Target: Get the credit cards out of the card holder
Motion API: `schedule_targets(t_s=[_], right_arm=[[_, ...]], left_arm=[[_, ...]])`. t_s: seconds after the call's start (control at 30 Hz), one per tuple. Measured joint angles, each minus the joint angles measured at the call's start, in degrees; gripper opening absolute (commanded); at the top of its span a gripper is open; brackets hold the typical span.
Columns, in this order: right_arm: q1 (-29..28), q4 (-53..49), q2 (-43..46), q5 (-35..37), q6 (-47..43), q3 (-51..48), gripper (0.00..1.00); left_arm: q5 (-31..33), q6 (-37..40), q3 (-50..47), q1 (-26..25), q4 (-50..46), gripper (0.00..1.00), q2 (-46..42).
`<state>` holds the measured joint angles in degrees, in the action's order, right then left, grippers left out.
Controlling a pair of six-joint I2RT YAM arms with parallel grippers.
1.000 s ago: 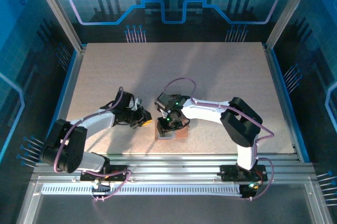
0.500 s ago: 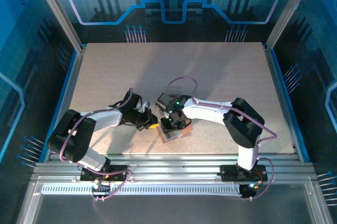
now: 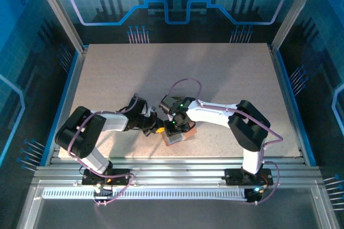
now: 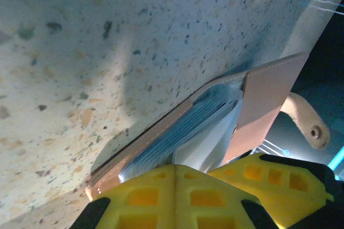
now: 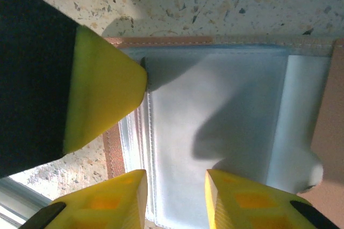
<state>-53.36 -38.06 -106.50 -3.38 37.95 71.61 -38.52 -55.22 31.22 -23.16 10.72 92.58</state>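
The left gripper [image 4: 174, 174] is closed, its yellow fingers pressed together with no gap, their tips at the near-left edge of the card holder [image 4: 267, 97]. Whether a thin layer of pocket is pinched between them I cannot tell. The right gripper [image 5: 174, 179] stands partly open just to the right of it, empty, with its fingers poised over the pale blue-grey pockets [image 5: 215, 111] and bare pocket showing in the gap. The holder lies opened out on the tabletop [image 3: 215, 78], near the middle of its near edge and directly beneath both grippers. One salmon flap is raised, and a tan strap with a snap stud [image 4: 305, 124] hangs off to its right. Layered pale edges sit in the pocket in the left wrist view, but I cannot tell whether they are cards or pocket lips. As I judge it, the task is at an early stage: the holder is open and steadied, while the credit cards remain tucked inside and no card is out on the tabletop, so every extraction is yet to do. I can read no brand, label or writing on the holder, the grippers or the blue patterned backdrop [image 3: 177, 3].
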Motion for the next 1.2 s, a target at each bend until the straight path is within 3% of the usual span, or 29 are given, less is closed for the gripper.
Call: schedule_targets(t_s=[1.2], right_arm=[[0.0,-0.5,0.0,3.0,0.0,-1.2,0.39]], left_arm=[[1.3,-0.3,3.1,-1.4,-3.1,0.00,-1.0]])
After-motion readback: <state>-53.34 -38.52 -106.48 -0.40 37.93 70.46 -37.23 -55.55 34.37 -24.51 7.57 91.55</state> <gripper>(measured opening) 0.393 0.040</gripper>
